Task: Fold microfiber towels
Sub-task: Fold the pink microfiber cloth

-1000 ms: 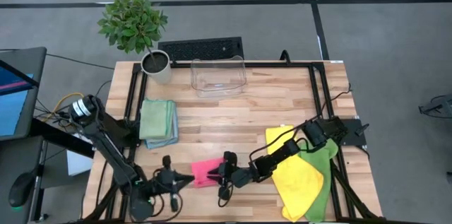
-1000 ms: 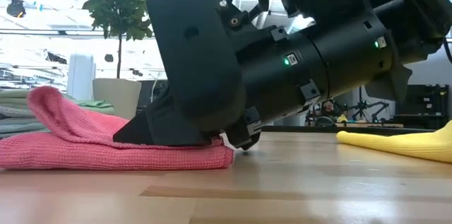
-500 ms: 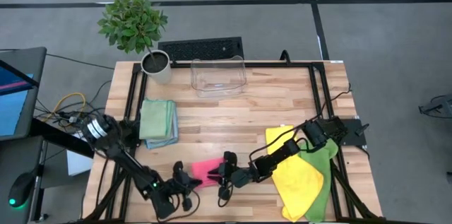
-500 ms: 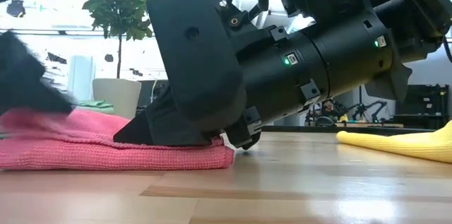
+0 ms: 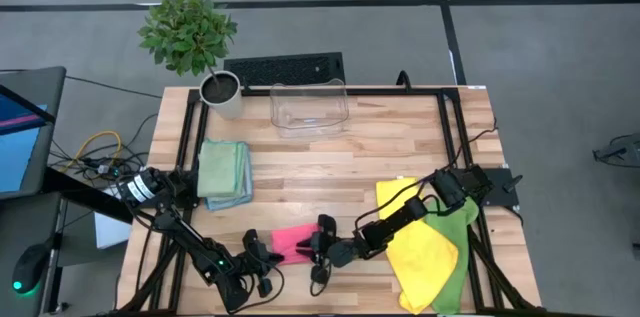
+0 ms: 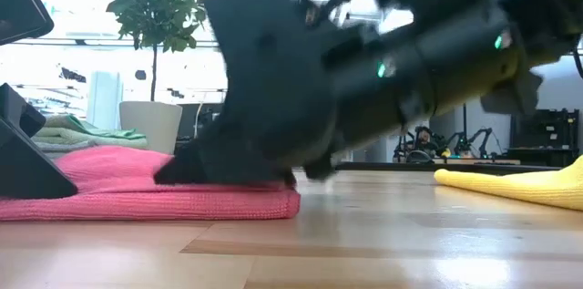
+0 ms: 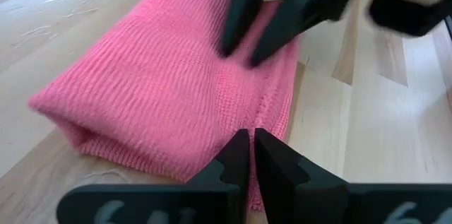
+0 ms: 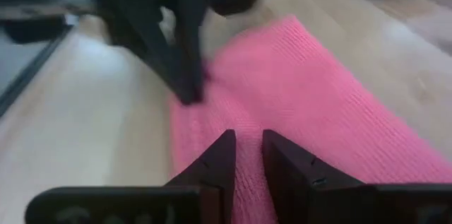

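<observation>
A folded pink towel (image 5: 291,241) lies flat near the table's near edge, also seen in the low view (image 6: 137,193). My left gripper (image 5: 270,249) is shut and comes down on the towel's left end (image 7: 251,139). My right gripper (image 5: 313,243) meets the towel's right end from the other side. Its fingers stand a narrow gap apart (image 8: 247,143). In the left wrist view the right gripper's fingers (image 7: 236,33) show on the towel's far part. My left gripper presses its shut fingertips (image 7: 240,155) onto the top of the towel's left end (image 7: 212,136), slanting down from the table's left. The towel lies flat on the table under it. My right gripper rests both fingertips (image 8: 224,146) on the top of the towel's right end (image 8: 244,121), slanting down from the table's right. Whether cloth is nipped in the gap, I cannot tell.
A stack of folded towels, green on blue (image 5: 224,171), lies at the left. A clear plastic bin (image 5: 309,107) and a potted plant (image 5: 221,94) stand at the far edge. A yellow towel (image 5: 422,249) and a lime green one (image 5: 458,219) lie spread under the right arm.
My left gripper, shut throughout, has come down and toward the towel, landing on its left end. The fold that bulged up at that end now lies flat. My right gripper has stayed on the right end.
</observation>
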